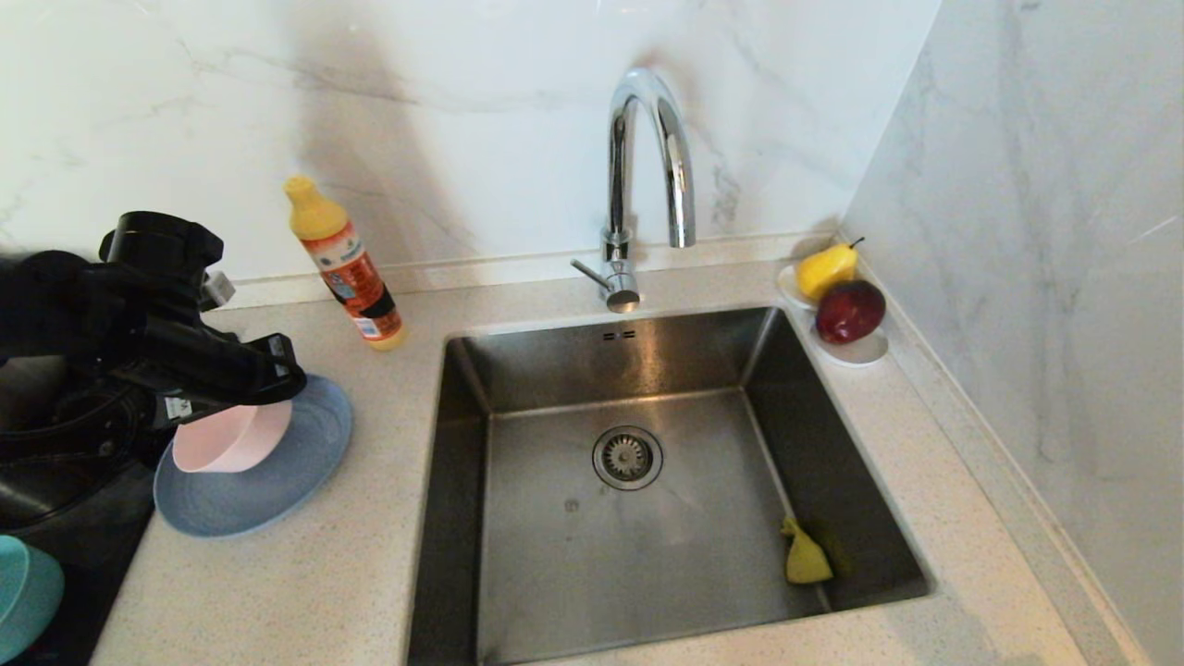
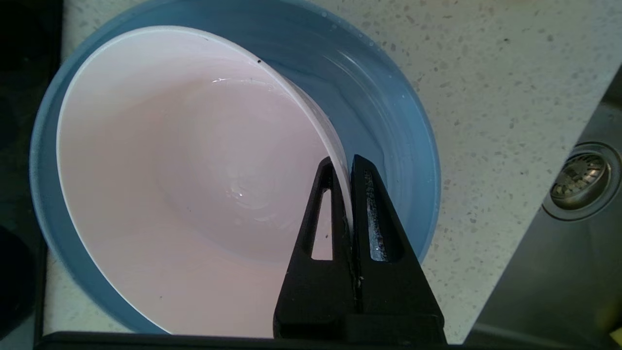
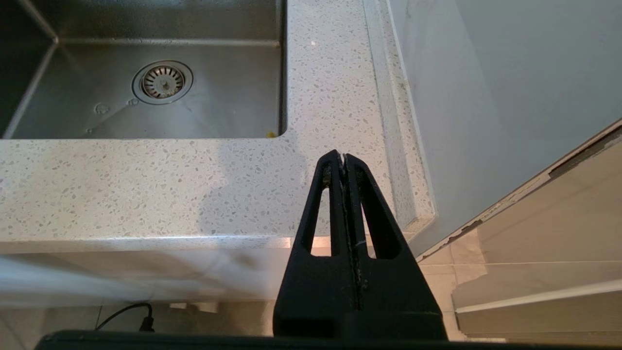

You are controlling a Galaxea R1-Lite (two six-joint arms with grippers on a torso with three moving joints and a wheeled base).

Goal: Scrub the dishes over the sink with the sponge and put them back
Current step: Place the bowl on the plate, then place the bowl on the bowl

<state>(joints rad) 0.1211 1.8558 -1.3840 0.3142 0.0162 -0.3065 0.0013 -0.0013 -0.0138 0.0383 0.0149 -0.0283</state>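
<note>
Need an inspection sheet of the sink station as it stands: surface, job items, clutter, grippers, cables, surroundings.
Surface: speckled counter around the steel sink.
Job's things: pink bowl tilted on the blue plate; teal bowl at the near left edge; sponge in the sink's near right corner.
Clutter: soap bottle by the wall; pear and a dark red fruit on a white dish.
Grippers: left gripper shut on the pink bowl's rim; right gripper shut, empty, off the counter's front edge.
Cables: a black cable on the floor.
Surroundings: marble walls, chrome tap.
</note>
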